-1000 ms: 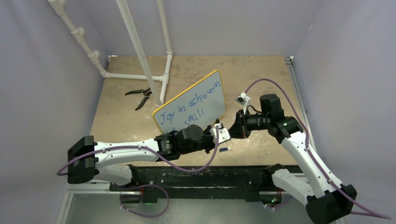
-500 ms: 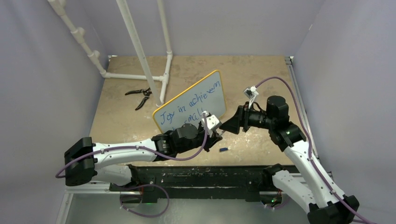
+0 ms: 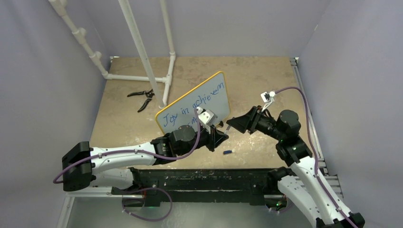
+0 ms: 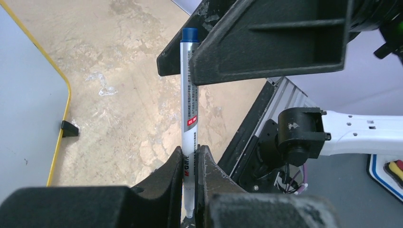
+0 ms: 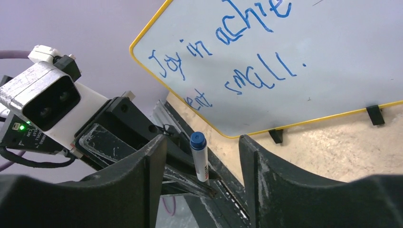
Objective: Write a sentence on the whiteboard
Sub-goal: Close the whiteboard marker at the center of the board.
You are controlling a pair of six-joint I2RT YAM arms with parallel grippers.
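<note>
The whiteboard (image 3: 216, 90), white with a yellow rim, stands tilted on black feet at mid table. Its blue sentence (image 3: 189, 108) reads "Joy in achievem", and the right wrist view shows "ent small." (image 5: 259, 78) below it. My left gripper (image 3: 220, 134) (image 4: 190, 153) is shut on a white marker (image 4: 189, 90) with a blue end, just in front of the board's right lower corner. My right gripper (image 3: 233, 122) (image 5: 202, 138) faces it, open. The marker's blue end (image 5: 197, 141) stands between the right fingers (image 5: 142, 175) without touching them.
A small blue cap (image 3: 227, 152) lies on the table near the front edge. Black-handled pliers (image 3: 141, 98) lie at the back left beside a white pipe frame (image 3: 142, 52). Purple-grey walls close in the table on three sides.
My right gripper has opened and risen a little, the marker's blue end still between its fingers. My left arm has swung the held marker a little up and left, toward the board.
</note>
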